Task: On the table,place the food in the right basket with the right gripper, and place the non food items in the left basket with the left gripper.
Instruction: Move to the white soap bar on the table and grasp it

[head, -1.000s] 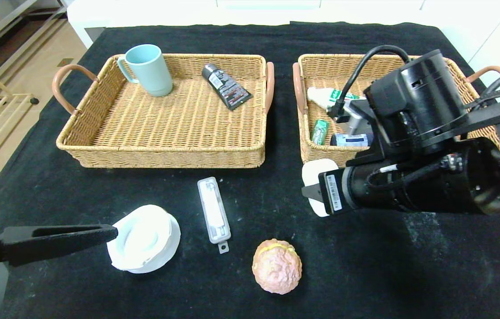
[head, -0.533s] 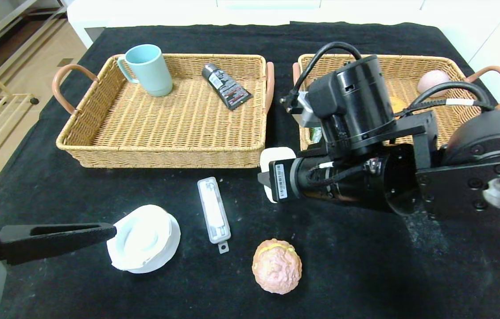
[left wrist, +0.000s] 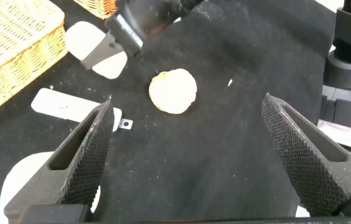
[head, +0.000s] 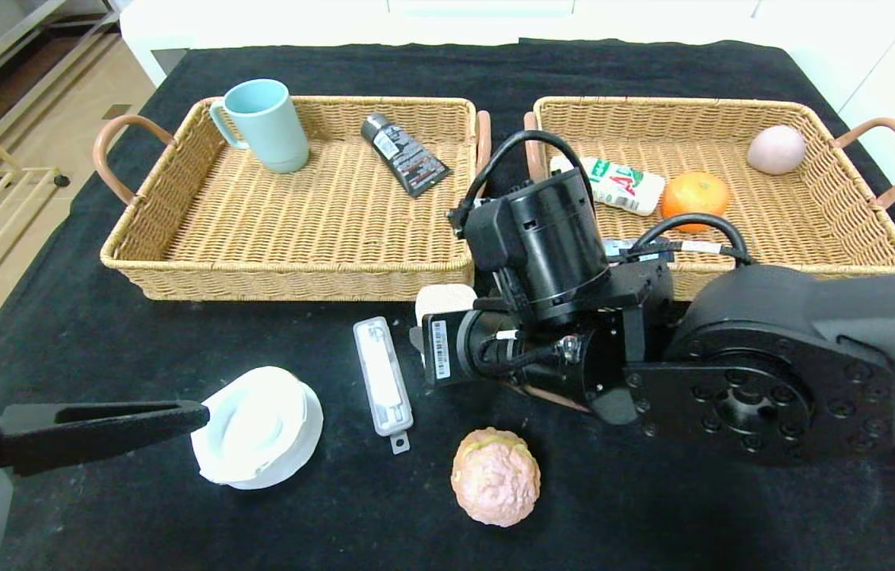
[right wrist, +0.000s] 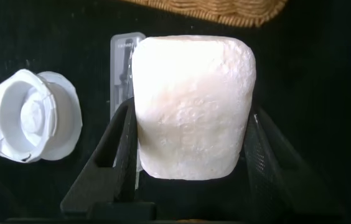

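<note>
While the right gripper (right wrist: pixel 188 155) has its fingers clamped on the white soap block (head: pixel 442 301), held above the table (head: pixel 98 333) just near of the left basket (head: pixel 288 274), set it flat; left gripper (left wrist: pixel 191 155), fingers apart by the white dish (head: pixel 257 427), takes over.

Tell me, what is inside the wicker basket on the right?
The right tan wicker basket holds a round orange, a pale pink egg-like ball and a white green-printed packet. The black right arm covers its near left corner.
</note>
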Controlling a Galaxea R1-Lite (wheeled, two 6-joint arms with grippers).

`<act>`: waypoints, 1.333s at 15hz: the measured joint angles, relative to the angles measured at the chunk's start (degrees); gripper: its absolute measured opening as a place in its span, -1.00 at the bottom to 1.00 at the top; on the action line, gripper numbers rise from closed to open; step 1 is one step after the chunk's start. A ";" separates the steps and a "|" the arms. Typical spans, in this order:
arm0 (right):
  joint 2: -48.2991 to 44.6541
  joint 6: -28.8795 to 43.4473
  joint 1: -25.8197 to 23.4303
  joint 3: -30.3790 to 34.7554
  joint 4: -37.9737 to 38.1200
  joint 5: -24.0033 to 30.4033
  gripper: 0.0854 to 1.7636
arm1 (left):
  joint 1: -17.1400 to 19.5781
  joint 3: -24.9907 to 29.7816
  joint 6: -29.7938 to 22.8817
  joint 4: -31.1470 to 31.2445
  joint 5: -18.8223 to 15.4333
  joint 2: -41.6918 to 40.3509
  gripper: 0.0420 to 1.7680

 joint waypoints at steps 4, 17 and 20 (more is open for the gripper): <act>1.32 0.11 0.72 0.15 -0.11 -0.02 0.14 | -0.02 0.00 0.00 0.02 0.00 0.02 0.94; 1.62 -0.02 0.46 0.26 0.06 -1.54 0.46 | -0.02 0.17 0.09 0.09 0.00 0.13 0.94; 1.21 -0.68 0.50 0.50 0.44 -2.58 0.61 | -0.02 0.17 0.09 0.09 -0.02 0.40 0.94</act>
